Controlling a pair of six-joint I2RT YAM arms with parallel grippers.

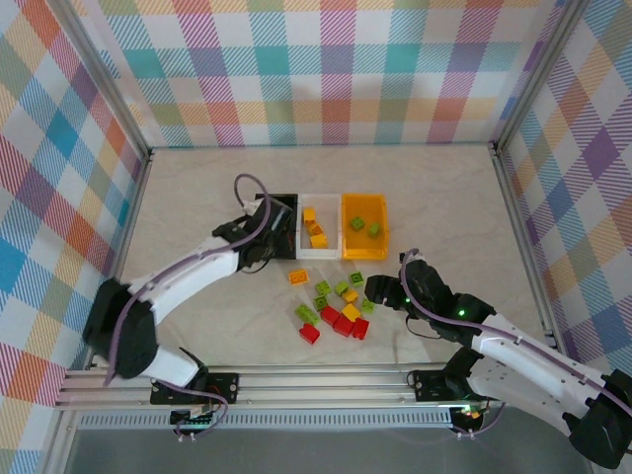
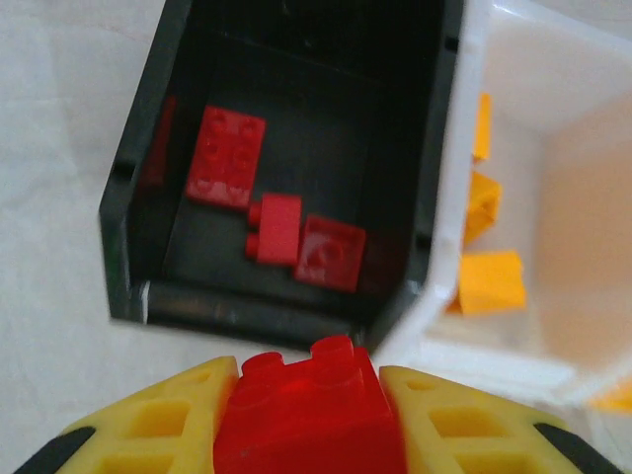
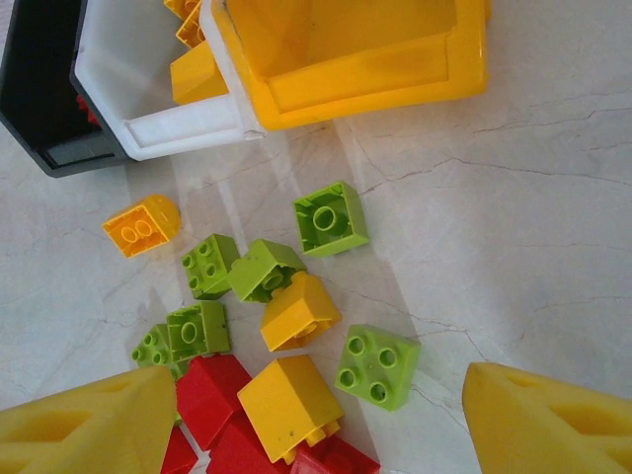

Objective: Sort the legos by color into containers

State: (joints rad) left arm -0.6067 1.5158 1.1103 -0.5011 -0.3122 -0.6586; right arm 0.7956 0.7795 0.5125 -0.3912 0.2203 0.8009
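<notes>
A red brick (image 2: 306, 395) sits clamped in the left gripper (image 2: 308, 434), just short of the black bin (image 2: 133, 188), where three more red ones (image 2: 276, 229) lie on the floor; the white bin (image 2: 449, 168) touching its side holds orange bricks (image 2: 491, 281). Ahead of the right gripper (image 3: 321, 385) stands the orange-yellow bin (image 3: 375, 84) (two green bricks (image 1: 356, 223) inside), pressed against the white one. Between that gripper's spread fingers (image 3: 89, 425) and the bins lie the loose legos (image 3: 296, 316), a tight scatter of green, yellow-orange and red, several touching.
</notes>
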